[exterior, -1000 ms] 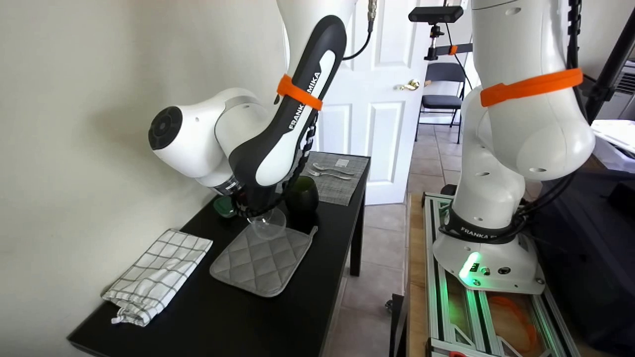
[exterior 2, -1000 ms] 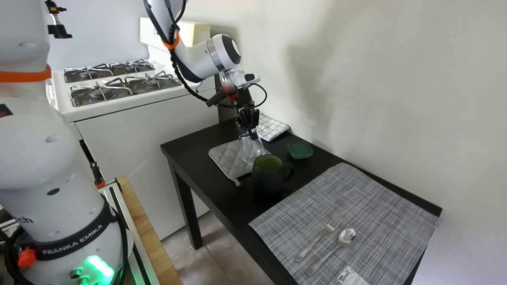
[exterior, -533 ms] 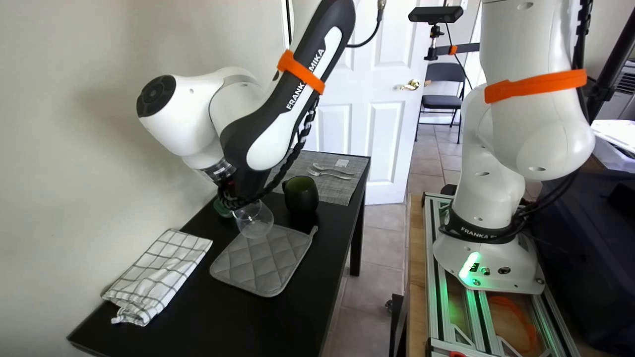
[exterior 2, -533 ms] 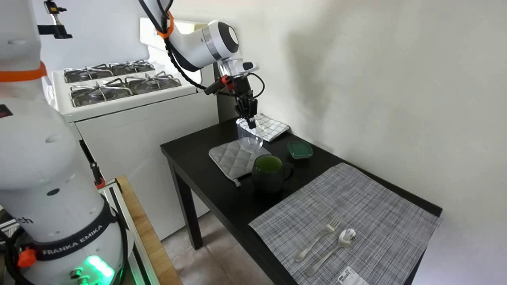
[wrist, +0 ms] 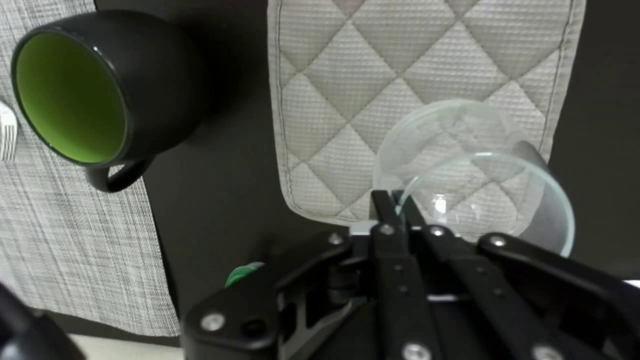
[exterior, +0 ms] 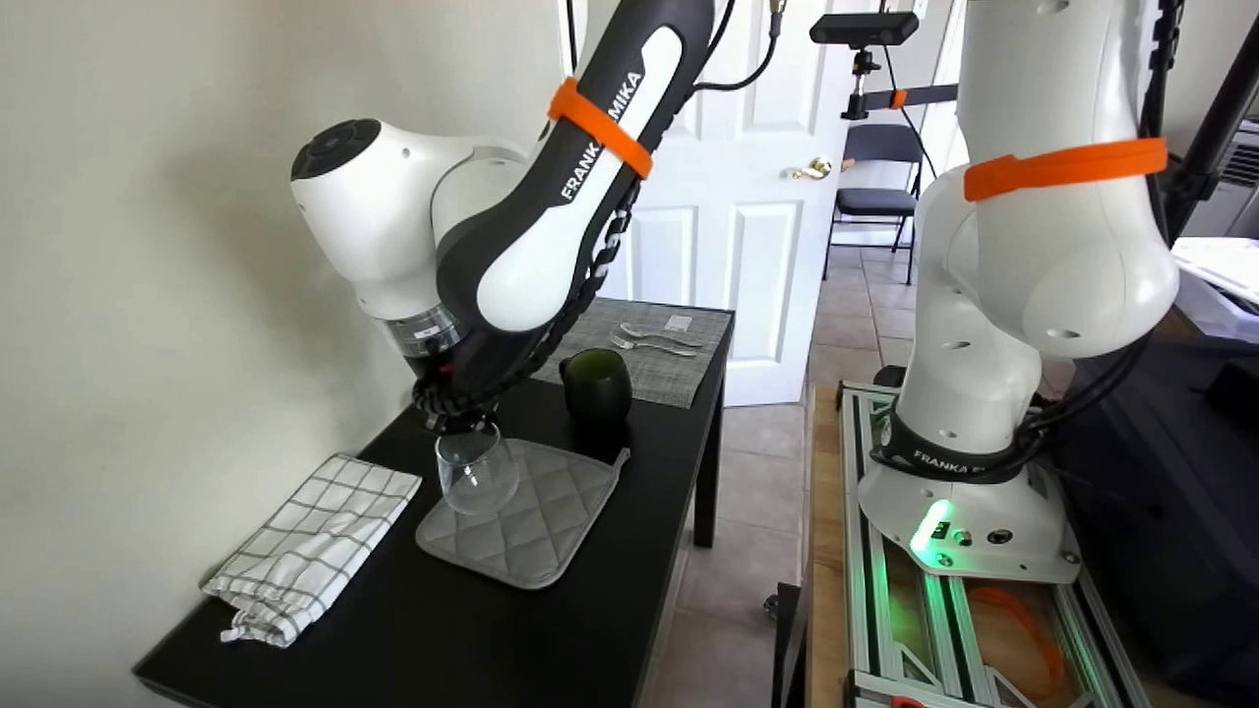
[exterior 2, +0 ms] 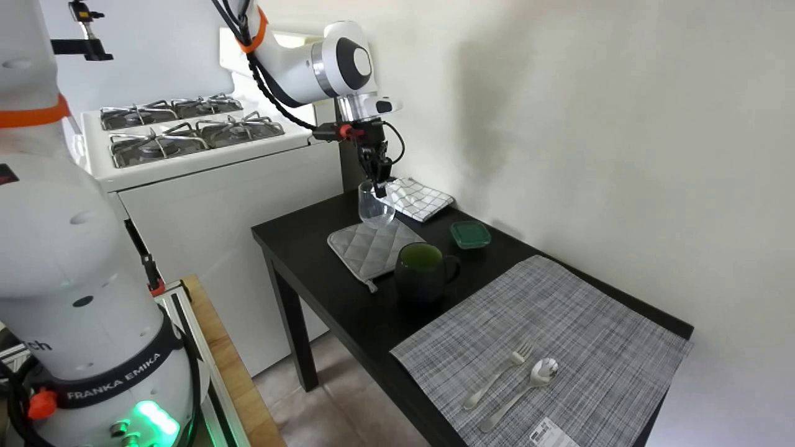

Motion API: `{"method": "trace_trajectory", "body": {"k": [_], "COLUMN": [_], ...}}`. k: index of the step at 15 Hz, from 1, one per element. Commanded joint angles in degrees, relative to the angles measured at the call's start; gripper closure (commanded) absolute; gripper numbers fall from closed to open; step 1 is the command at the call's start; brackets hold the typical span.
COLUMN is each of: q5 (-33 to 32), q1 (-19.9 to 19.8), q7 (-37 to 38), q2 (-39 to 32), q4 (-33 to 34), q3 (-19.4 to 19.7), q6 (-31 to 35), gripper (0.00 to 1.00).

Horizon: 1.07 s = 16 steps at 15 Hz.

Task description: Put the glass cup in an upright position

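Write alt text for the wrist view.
The black tool grips a clear glass cup by its rim, open end toward the viewer, over a quilted pad. At picture left, a dark mug with a green inside stands near a woven gray placemat.

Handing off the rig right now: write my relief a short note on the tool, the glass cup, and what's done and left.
Tool: shut on the rim of the glass cup.
Position: mouth up and close to upright, over the quilted gray pad; can't tell whether its base touches down.
Done: cup gripped, mouth up.
Left: probably settle it flat, check that it stands, then open and back away. Mind the dark mug standing beside the pad.
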<state>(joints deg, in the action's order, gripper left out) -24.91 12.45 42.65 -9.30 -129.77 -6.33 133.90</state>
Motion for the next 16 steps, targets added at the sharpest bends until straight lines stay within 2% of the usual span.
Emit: {"method": "trace_trajectory", "body": {"k": [1,16], "q5": [4.2,6.7], "q1": [-0.4,-1.6], "q7": [-1.3,0.0], "q2": [1.9,4.0], "q4": [-3.3,-7.8], "q3": [-0.2,0.9], "q6": [2.0,2.2], "gripper": [0.99,0.99]}}
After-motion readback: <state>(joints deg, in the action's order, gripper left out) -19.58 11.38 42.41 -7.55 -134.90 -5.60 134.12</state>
